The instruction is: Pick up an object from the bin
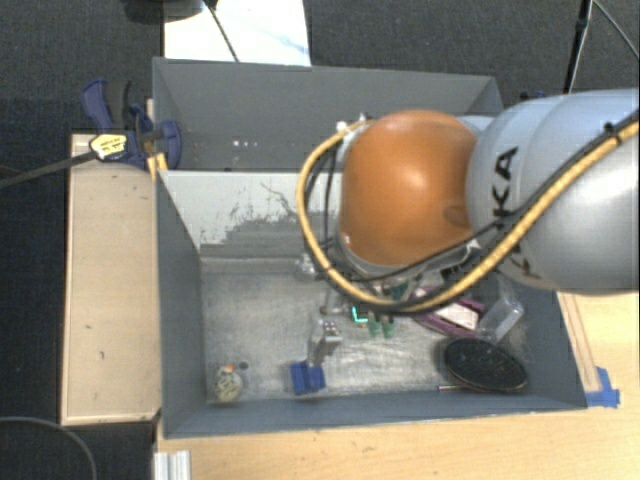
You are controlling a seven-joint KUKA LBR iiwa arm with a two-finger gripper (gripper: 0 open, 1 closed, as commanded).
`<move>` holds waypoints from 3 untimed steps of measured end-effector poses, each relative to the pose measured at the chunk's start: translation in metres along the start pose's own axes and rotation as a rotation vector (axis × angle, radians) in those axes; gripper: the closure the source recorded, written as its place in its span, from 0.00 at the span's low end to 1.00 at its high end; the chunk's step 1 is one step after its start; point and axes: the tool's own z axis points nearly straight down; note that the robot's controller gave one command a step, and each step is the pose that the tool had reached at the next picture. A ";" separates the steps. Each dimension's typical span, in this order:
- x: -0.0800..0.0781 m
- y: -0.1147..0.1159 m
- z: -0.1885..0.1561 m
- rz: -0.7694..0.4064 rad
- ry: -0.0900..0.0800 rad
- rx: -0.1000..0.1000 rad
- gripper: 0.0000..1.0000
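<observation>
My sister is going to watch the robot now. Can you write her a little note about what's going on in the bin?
End effector: low in the middle of the bin, under the orange wrist cover. I cannot tell if it grips anything.
Things: a small blue block lies nearest, just in front of it. A small round yellowish thing sits in the near-left corner. A black round disc, a pink packet and a clear plastic piece lie on the right.
Done: the arm is in the bin.
Left: grip one thing and lift it out.
</observation>
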 end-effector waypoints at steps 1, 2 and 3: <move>-0.008 -0.053 0.094 -0.104 0.000 0.001 0.00; -0.010 -0.059 0.173 -0.113 -0.012 -0.001 0.00; -0.004 -0.017 0.171 -0.165 -0.022 -0.004 0.00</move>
